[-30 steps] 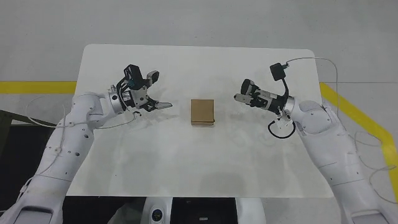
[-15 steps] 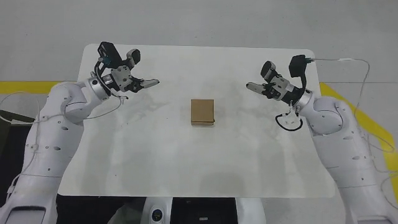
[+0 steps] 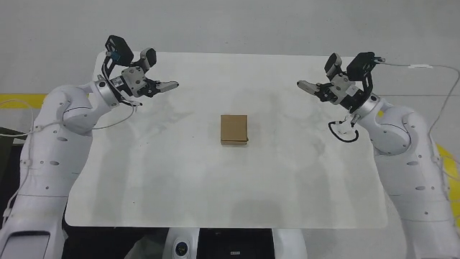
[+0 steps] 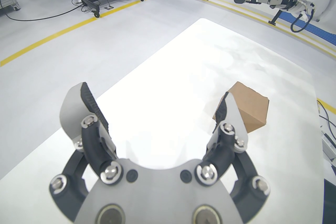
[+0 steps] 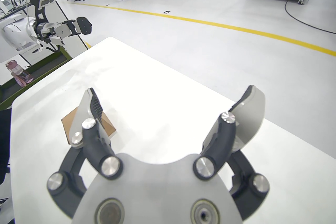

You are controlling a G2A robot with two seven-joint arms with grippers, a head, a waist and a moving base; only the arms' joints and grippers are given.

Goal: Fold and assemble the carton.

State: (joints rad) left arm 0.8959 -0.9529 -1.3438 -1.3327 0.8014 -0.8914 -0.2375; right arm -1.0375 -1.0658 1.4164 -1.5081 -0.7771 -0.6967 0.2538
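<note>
You have one white table (image 3: 287,180), two grippers and one carton. The left gripper (image 3: 161,70) and the right gripper (image 3: 318,73) each hang above a far corner of the table, facing inward toward each other. Both pairs of jaws stand wide apart and hold nothing, as the left gripper's (image 4: 155,93) and the right gripper's (image 5: 170,91) own wrist views show.

The brown carton (image 3: 233,129) sits closed on the table, ahead of both pairs of jaws and between them, well apart from each. In the left wrist view one finger covers a corner of the carton (image 4: 249,107). In the right wrist view a finger hides the middle of the carton (image 5: 68,125).

From above the carton looks nearly square, so you cannot pick out a long axis. Its edges run in line with the table's edges.
</note>
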